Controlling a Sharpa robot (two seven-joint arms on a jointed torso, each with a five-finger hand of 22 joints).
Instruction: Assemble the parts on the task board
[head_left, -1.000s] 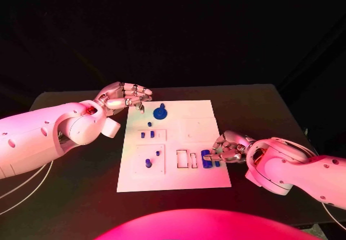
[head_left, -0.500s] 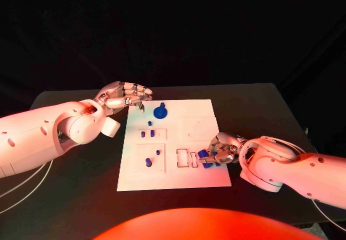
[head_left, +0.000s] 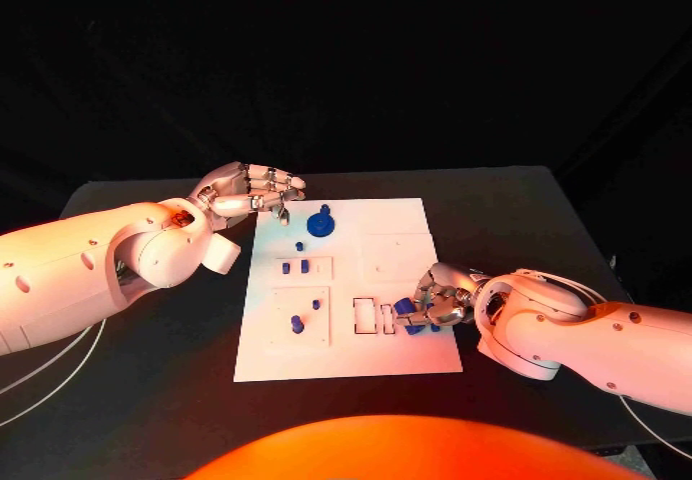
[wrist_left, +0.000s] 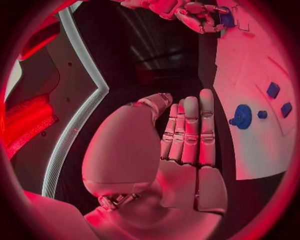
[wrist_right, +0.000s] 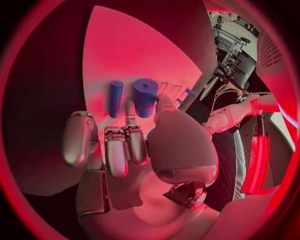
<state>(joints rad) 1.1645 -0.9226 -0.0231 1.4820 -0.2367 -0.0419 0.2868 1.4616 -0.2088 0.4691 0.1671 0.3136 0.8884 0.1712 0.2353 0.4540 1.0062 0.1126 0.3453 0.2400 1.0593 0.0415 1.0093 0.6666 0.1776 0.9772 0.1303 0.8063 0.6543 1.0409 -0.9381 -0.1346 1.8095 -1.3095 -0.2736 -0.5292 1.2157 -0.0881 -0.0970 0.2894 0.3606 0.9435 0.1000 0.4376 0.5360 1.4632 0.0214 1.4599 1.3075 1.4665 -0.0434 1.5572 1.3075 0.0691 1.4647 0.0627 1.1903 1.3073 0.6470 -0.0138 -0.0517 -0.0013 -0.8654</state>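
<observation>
Flat white task board (head_left: 404, 225), round blue disc part (head_left: 320, 226), short blue cylinders (wrist_right: 145, 96)

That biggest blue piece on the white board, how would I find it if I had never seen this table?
Start at the white task board in the middle of the black table. Look at its far end, near the robot's left hand. There lies the round blue disc, wider and flatter than the small blue pieces nearer the robot.

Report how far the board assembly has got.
Done, apparently: small blue parts stand in the task board's left-side recesses. In hand: the right hand works at a blue cylinder by the rectangular slots near the board's right edge; whether it grips it is unclear. Left: the blue round part lies at the far end; the left hand is off the board, its fingers holding nothing.
</observation>
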